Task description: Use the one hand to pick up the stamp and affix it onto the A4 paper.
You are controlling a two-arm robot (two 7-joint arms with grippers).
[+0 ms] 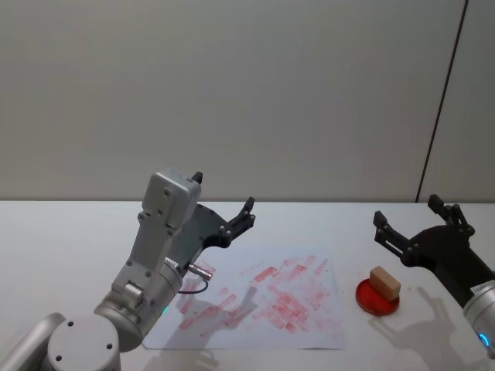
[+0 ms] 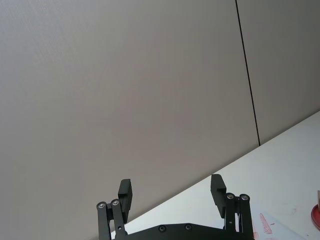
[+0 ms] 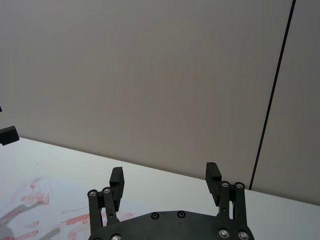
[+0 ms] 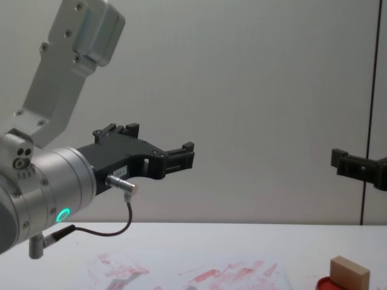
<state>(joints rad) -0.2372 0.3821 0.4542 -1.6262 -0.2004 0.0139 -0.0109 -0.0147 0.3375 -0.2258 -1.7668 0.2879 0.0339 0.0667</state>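
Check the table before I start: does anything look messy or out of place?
Only the A4 paper: overlapping red prints and smears cover it. The stamp sits on the ink pad beside it. The left end effector and right end effector hover open.

No legible text; red prints (image 1: 288, 305) on the A4 paper (image 1: 240, 334) just unreadable smears.

I see the A4 paper (image 1: 255, 325) as white, blotched all over with red and pink prints. The stamp (image 1: 384, 283) is light tan; the ink pad (image 1: 367, 300) is red.
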